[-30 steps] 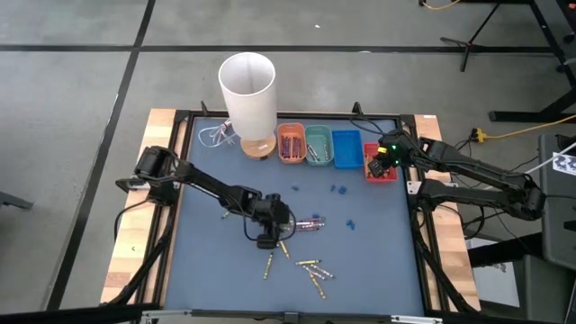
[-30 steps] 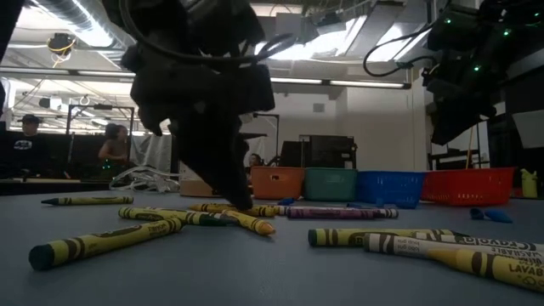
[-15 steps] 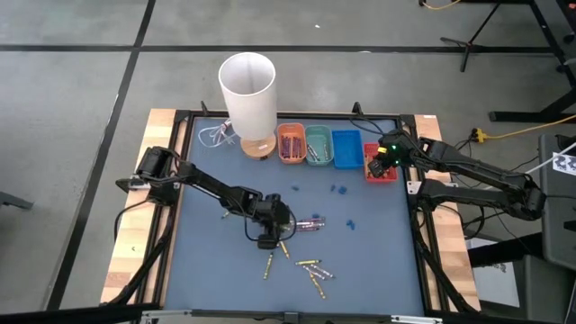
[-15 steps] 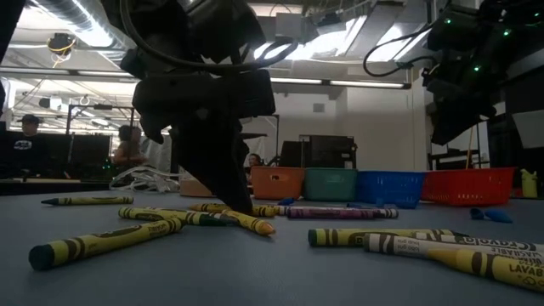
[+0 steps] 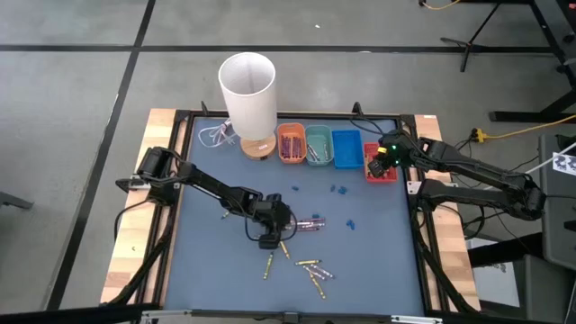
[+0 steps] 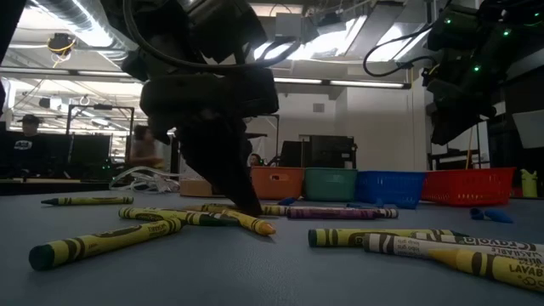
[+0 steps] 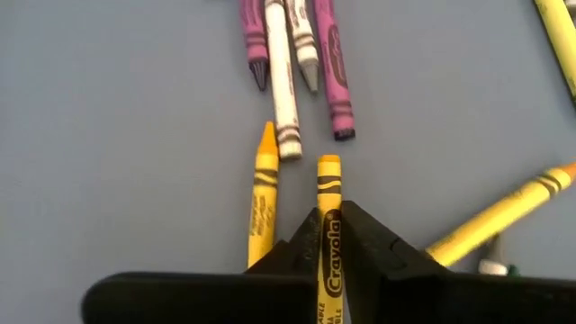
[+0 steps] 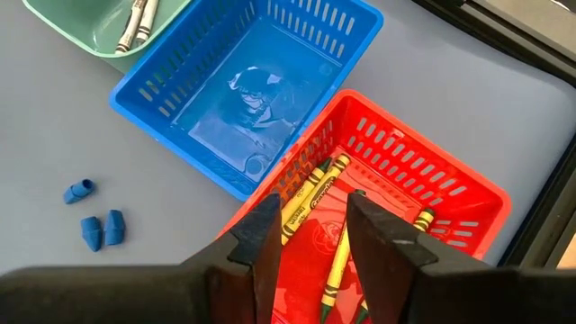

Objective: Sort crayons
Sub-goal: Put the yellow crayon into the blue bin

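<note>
We see a blue-grey tabletop [image 5: 378,261] strewn with crayons [image 5: 310,266]. The left hand [image 7: 329,236] pinches a yellow crayon [image 7: 328,193] mid-table; the right hand [image 8: 310,229] hovers spread over the red basket [image 8: 454,184] near the far edge.

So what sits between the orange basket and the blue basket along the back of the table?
A green basket stands between the orange basket and the blue basket, holding pale crayons. The high view shows the row; the low view confirms it.

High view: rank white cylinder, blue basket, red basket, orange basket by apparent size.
1. Tall white cylinder, clearly largest.
2. Blue plastic basket and orange plastic basket look alike; no ranking between them.
3. Red plastic basket looks smallest, but the right arm covers part of it, so unsure.
</note>
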Robot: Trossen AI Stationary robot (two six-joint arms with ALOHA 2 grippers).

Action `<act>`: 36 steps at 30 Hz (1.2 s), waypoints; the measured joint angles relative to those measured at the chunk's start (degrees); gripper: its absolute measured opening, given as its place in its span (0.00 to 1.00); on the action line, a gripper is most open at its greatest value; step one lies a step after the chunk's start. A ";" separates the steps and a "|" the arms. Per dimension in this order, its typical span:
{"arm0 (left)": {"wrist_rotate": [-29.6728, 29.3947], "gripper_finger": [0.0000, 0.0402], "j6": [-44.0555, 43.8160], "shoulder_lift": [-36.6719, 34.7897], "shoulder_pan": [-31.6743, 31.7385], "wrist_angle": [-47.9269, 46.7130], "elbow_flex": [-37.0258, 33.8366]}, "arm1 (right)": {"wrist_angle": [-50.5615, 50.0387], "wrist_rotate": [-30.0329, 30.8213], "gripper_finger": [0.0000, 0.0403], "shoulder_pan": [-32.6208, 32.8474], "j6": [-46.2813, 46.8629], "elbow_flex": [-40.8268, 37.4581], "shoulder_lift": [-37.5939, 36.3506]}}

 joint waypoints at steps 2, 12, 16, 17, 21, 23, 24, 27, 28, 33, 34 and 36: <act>-0.23 0.01 -0.02 0.00 0.04 0.56 0.00 | 0.02 0.00 0.31 0.00 0.02 0.00 0.00; 3.82 0.02 -2.10 -0.11 0.09 0.98 3.29 | 0.04 0.00 0.31 0.00 0.02 0.00 0.00; 1.83 0.02 -2.02 -0.13 0.58 1.44 6.21 | 0.15 0.00 0.31 0.00 0.02 0.00 0.00; 0.35 0.02 -2.01 -0.17 0.91 2.13 6.70 | 0.21 0.00 0.31 0.00 0.02 0.00 0.00; -7.13 0.02 -0.46 -0.17 2.55 10.53 6.82 | 1.22 0.00 0.31 0.00 0.00 0.00 0.00; -11.36 0.02 0.60 -0.05 3.50 16.20 6.84 | 2.44 0.02 0.31 0.00 -0.01 0.00 0.00; -13.27 0.02 0.63 0.06 4.05 19.32 6.88 | 3.05 0.02 0.31 0.00 -0.03 0.00 0.00; -17.62 0.02 -0.41 1.32 5.81 30.42 6.89 | 4.58 0.02 0.31 0.00 -0.03 0.00 0.00; -18.91 0.02 -1.42 2.04 6.33 34.57 6.91 | 5.19 0.02 0.31 0.00 -0.03 0.00 0.02; -22.91 0.02 -6.07 7.64 8.47 57.91 7.21 | 8.24 0.05 0.31 0.00 -0.03 0.00 0.01; -23.84 0.02 -8.05 9.18 8.85 61.24 7.88 | 8.89 0.03 0.31 0.00 -0.05 0.00 0.01; -25.93 0.02 -12.09 12.35 9.56 65.23 10.58 | 9.68 0.03 0.31 0.02 -0.05 0.00 0.00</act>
